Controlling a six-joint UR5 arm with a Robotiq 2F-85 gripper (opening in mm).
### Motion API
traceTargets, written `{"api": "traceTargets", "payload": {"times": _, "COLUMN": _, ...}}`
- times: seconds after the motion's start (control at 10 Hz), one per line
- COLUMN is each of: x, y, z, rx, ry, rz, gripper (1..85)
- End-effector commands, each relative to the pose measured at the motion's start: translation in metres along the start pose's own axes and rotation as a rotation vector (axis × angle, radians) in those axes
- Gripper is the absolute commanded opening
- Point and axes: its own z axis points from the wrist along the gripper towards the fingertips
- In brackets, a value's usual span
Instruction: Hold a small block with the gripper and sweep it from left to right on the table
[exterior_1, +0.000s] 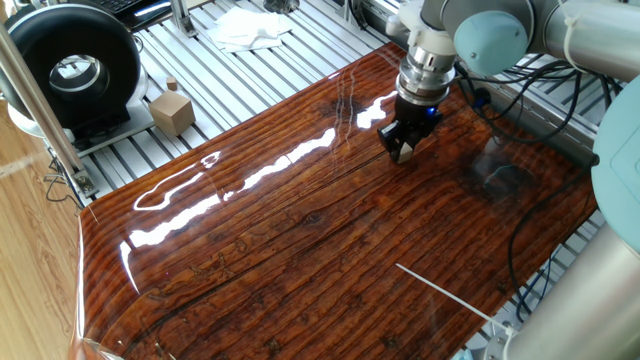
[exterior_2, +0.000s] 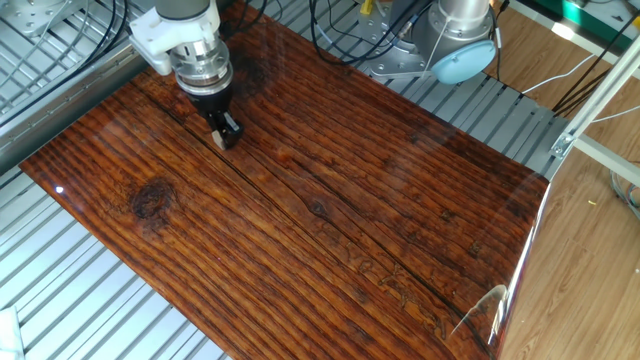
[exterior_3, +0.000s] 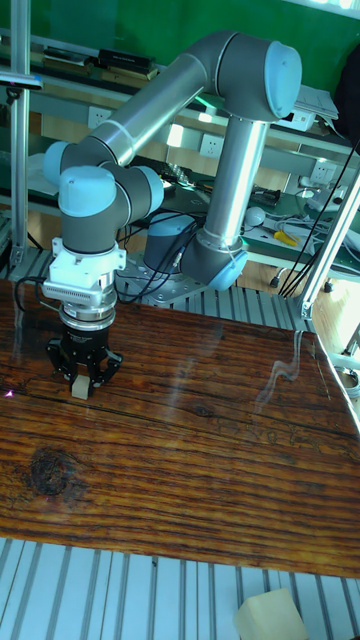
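One fixed view: the small block (exterior_1: 403, 155) is seen pinched between the nearly closed fingers of the gripper (exterior_1: 405, 150), at approx 1 o'clock on the table (exterior_1: 300, 250). Other fixed view: block sits at 10 o'clock, low on the board. Tall fixed view: pale cube at 9 o'clock; judged light, stiff wood, prob. slippery on gloss, best held on opposite flat faces.

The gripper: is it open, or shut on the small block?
Shut on the small block: the gripper has both fingers against the block's sides, low over the table.
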Motion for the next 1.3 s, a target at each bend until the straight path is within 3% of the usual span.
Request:
{"api": "traceTargets", "payload": {"times": 0.0, "x": -0.0016, "y": 0.0031, "z": -0.0008, "rx": -0.011, "ry": -0.004, "rz": 0.012, "gripper": 1.0}}
{"api": "traceTargets", "payload": {"times": 0.9, "x": -0.0017, "y": 0.0073, "z": -0.0006, "rx": -0.017, "ry": -0.003, "rz": 0.02, "gripper": 1.0}}
{"api": "traceTargets", "payload": {"times": 1.2, "x": -0.0023, "y": 0.0081, "z": 0.0, "rx": -0.002, "ry": -0.008, "rz": 0.024, "gripper": 1.0}}
